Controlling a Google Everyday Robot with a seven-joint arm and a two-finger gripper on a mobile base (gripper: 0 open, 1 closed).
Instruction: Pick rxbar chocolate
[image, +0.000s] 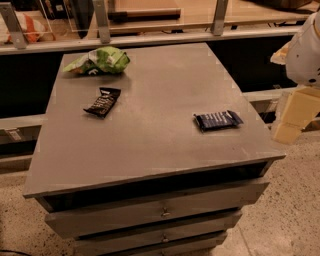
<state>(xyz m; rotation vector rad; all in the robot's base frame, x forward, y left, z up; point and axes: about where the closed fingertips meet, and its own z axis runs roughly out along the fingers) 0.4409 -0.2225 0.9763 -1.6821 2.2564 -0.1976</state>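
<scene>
The rxbar chocolate (103, 101), a small flat bar in a black wrapper with pale lettering, lies on the left half of the grey cabinet top (150, 125), turned diagonally. My gripper (292, 117) hangs at the right edge of the view, beyond the cabinet's right side and far from the bar. It shows as pale yellowish blocks under the white arm (306, 47).
A dark blue bar wrapper (217, 120) with white print lies on the right part of the top. A green chip bag (99, 61) sits at the back left corner. A railing with glass panels (150, 37) runs behind. Drawers (160, 212) face forward below.
</scene>
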